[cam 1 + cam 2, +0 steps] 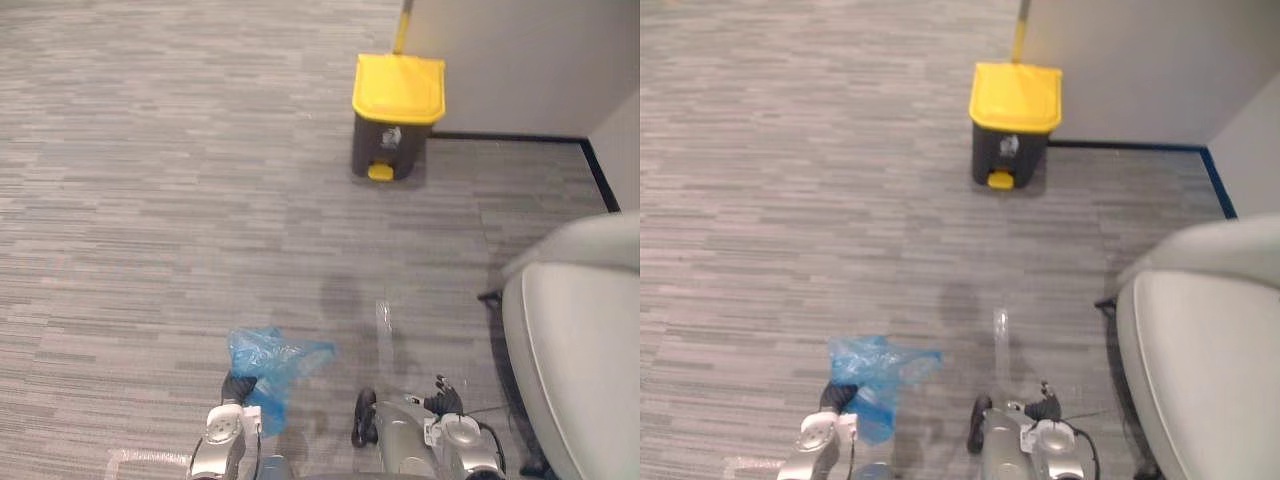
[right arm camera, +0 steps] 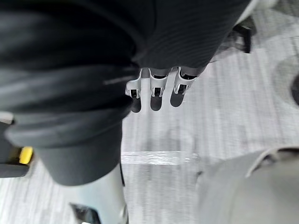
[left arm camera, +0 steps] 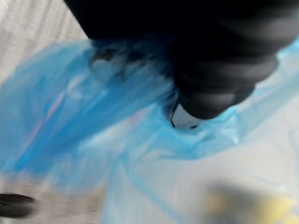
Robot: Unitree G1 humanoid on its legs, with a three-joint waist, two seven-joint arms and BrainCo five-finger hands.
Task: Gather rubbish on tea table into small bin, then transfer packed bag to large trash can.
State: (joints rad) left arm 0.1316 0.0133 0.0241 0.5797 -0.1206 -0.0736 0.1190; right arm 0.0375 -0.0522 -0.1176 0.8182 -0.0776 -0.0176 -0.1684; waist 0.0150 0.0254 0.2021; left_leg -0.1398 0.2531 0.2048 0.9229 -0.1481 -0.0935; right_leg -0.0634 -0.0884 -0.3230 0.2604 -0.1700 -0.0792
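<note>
blue bag (image 1: 272,358): 1 | yellow-lidded bin (image 1: 396,112): 1 | pale chair (image 1: 580,345): 1

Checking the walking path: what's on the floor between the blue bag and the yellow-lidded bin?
Grey carpet from blue bag to bin, with a strip of clear tape on it, left eye view.

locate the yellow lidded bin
In the left eye view the yellow-lidded bin stands upper centre, against the white wall, ahead of the blue bag in the left hand.

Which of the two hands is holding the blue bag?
The left hand, closed round the neck of the blue bag; the right hand hangs with straight fingers and holds nothing.
</note>
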